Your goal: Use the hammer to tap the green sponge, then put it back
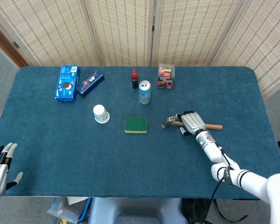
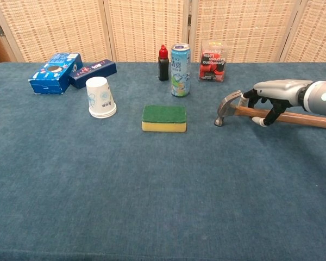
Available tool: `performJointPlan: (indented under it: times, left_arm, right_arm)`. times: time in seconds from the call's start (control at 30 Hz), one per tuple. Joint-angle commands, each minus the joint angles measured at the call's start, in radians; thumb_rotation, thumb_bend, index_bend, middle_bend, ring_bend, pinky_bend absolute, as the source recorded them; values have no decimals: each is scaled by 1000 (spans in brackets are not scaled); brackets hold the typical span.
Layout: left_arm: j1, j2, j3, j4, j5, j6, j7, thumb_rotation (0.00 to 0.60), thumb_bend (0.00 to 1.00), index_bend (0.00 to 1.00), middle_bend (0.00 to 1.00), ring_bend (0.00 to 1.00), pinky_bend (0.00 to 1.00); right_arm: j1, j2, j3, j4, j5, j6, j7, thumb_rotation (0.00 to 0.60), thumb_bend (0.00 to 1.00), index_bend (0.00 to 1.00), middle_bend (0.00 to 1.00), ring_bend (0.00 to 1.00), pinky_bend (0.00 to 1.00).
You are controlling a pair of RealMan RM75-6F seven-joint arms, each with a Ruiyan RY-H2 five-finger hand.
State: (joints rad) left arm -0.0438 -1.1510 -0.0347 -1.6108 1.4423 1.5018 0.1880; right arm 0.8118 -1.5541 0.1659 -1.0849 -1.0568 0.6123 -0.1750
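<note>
The hammer (image 2: pixel 271 113) lies flat on the table (image 2: pixel 152 190) toward its right edge, head pointing at the sponge (image 2: pixel 163 118), which sits near the table's middle. The right hand (image 2: pixel 271 97) arches over the handle just behind the head, fingers curled down around it but not plainly clamped, probably setting a grip near the head for control. The left hand (image 1: pixel 0 165) waits off the near left corner, fingers apart, holding nothing.

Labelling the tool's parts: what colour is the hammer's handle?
Light brown wood, clearest in the chest view: hammer.
</note>
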Motion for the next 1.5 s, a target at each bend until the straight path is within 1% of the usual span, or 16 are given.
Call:
performJointPlan:
  times: [0.03,0.23,0.6,0.9,1.0,1.07,1.13,1.23,1.37,1.5]
  left_arm:
    - [2,-2,1,3,-3,0,-3,600,261,0,0,0,0]
    - [5,-3,1,9,-7,-1,-8,600,262,0,0,0,0]
    - [4,-6,-1,11,-10,-4,-9,600,261,0,0,0,0]
    - [5,-9,-2,15,-17,-8,-9,600,261,0,0,0,0]
    - [4,-11,-2,17,-19,-12,-7,600,261,0,0,0,0]
    - [3,-11,-2,18,-21,-14,-8,600,261,0,0,0,0]
    - [4,-12,-3,19,-22,-14,-9,600,261,0,0,0,0]
    - [4,-14,-4,22,-26,-16,-10,600,262,0,0,0,0]
    - [4,-14,-3,22,-30,-20,-7,600,262,0,0,0,0]
    - [4,-13,-4,21,-32,-21,-8,600,262,0,0,0,0]
  right_arm:
    - [2,-6,-2,7,-3,-1,7,600,472,276,385,219,201]
    - [5,-14,-5,25,-1,-6,16,600,509,304,422,262,221]
    - [11,-20,-9,37,3,-14,24,600,541,335,447,285,229]
    - [13,-27,-13,53,15,-23,26,600,615,397,501,323,248]
    - [10,-32,-11,55,12,-13,34,600,673,436,535,357,275]
    - [5,-37,-9,58,2,0,45,600,722,470,566,390,318]
    - [0,-41,-7,61,-8,11,59,600,749,498,594,423,368]
    - [-8,-45,-4,69,-26,23,88,600,775,527,629,469,425]
    - [-19,-44,-1,69,-54,42,130,600,788,539,653,505,464]
    - [-40,-26,0,42,-113,91,196,600,794,545,680,540,526]
